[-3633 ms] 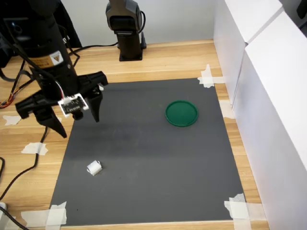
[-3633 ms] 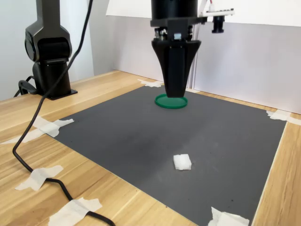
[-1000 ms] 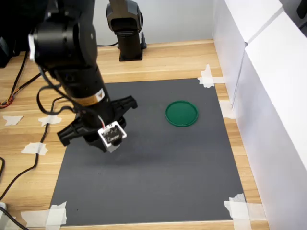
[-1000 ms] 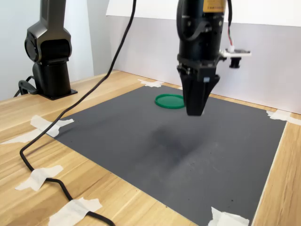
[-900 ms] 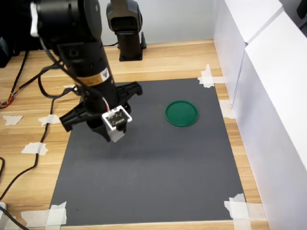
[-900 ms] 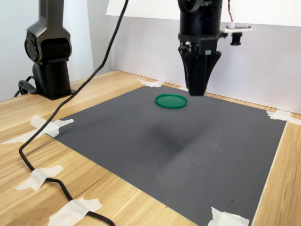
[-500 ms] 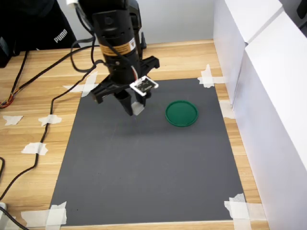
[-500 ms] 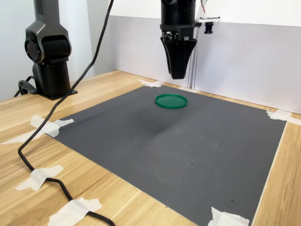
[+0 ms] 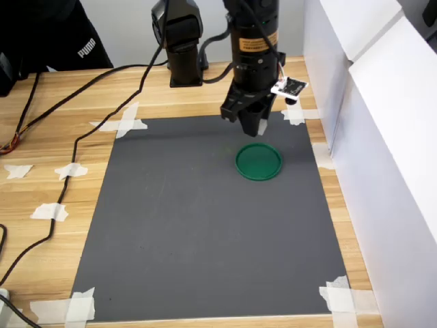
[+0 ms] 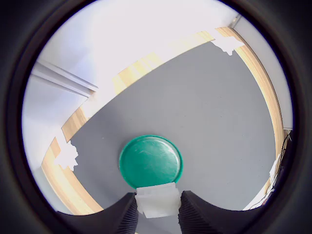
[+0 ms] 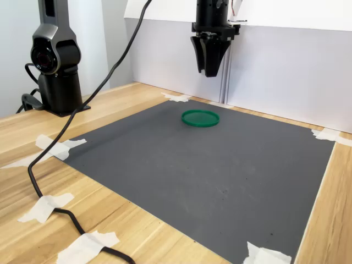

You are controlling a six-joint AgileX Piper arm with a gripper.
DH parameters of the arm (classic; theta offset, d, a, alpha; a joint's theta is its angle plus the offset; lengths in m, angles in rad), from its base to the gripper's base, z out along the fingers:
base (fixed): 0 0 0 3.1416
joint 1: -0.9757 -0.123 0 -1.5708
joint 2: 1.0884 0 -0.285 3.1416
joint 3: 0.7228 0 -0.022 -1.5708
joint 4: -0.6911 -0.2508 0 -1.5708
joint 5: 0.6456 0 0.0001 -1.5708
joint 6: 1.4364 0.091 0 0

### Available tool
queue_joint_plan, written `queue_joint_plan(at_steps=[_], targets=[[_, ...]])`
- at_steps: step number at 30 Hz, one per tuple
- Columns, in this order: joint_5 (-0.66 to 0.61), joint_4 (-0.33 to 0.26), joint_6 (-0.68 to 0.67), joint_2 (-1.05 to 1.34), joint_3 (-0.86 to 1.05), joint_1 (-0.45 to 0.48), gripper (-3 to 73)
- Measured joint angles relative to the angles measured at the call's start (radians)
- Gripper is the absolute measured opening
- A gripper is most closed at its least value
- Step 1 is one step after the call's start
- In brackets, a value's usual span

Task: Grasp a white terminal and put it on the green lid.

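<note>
In the wrist view the white terminal [image 10: 157,199], a small white block, is pinched between my two dark fingers [image 10: 123,215]. My gripper [image 9: 254,127] is shut on it and hangs in the air just beyond the back edge of the green lid [image 9: 259,162]. The lid is a flat round dark-green disc lying on the grey mat. In the second exterior view the gripper [image 11: 210,70] is well above the lid [image 11: 200,118]. From the wrist the lid [image 10: 151,161] shows whole, right past the terminal. The terminal cannot be made out in the second exterior view.
The grey mat [image 9: 205,225] is taped to a wooden table with white tape scraps [image 9: 127,125] at its corners. White panels [image 9: 382,137] wall the first exterior view's right. A black arm base [image 9: 183,48] stands at the back. A black cable [image 11: 60,143] trails over the table.
The arm went from the mat's front left in the first exterior view to the back right, carrying the terminal off the mat. It now hangs near the lid.
</note>
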Motion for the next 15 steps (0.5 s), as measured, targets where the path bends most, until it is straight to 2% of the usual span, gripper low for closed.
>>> queue_joint_plan(at_steps=[6,15], targets=[[0.045,0.000,0.023,0.002,0.017,-0.013,32.3],[0.175,0.007,0.024,0.003,0.186,-0.014,32.3]])
